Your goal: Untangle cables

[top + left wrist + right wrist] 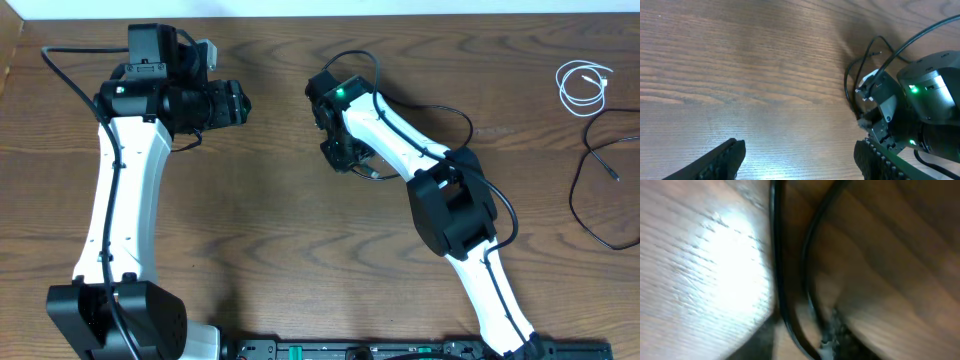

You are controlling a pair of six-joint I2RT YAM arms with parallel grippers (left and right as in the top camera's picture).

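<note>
No legible text, label, brand or number anywhere.

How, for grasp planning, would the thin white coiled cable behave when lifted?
Probably floppy: the thin white coiled cable lies in loose loops, so it should sag and uncoil. Likely light, being so slim; a push may slide it.

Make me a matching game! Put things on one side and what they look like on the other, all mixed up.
Things:
1. white cable
2. black cable
3. left gripper

What they look like:
A. fingers wide open
B. small coil in the far right corner
C. long loose curve by the right edge

Pairs: 1-B, 2-C, 3-A
</note>
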